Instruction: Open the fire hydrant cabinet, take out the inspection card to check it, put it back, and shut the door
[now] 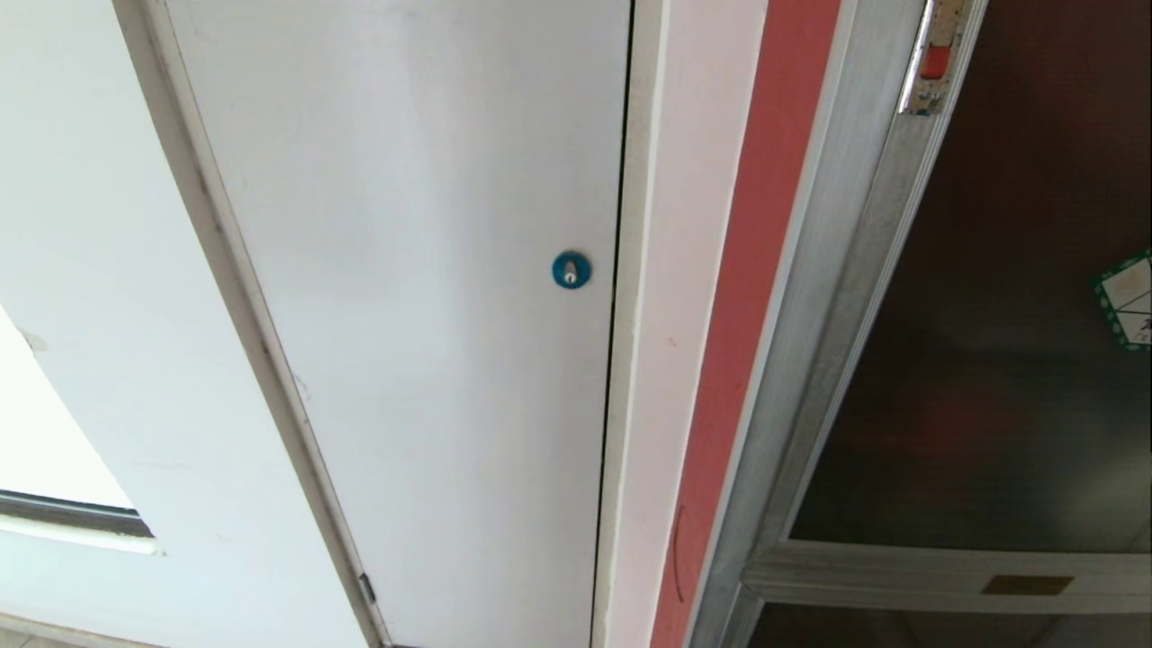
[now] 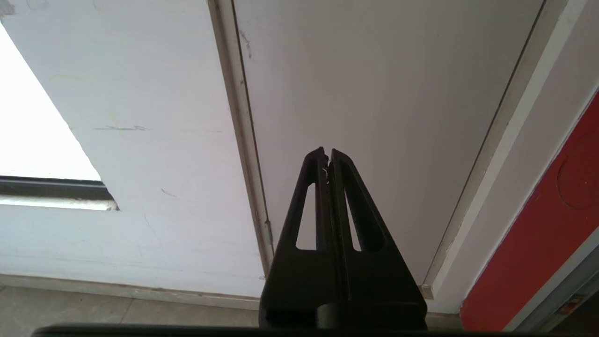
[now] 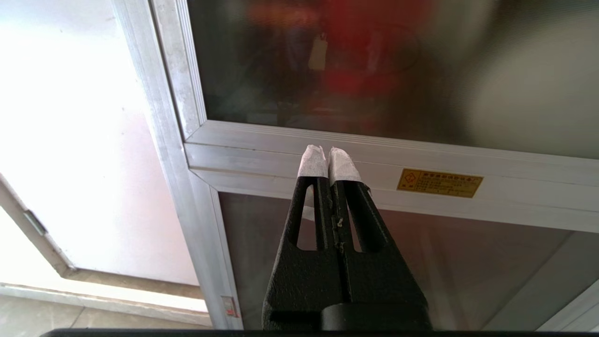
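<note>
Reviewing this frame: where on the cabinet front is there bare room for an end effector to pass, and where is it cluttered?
Bare: the dark glass of the door between its silver frame and green-bordered sticker. Busier: the top edge around the red latch.

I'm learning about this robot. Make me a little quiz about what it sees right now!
1. True or false: the door of the fire hydrant cabinet is shut.
2. What colour is the round lock on the white panel? A) blue B) yellow C) black
3. Fill in: the right gripper has white ____ on its tips.

Key
1. True; the glass sits in its silver frame.
2. A.
3. Wrapping. The left gripper is bare black; both are shut and hold nothing.
</note>
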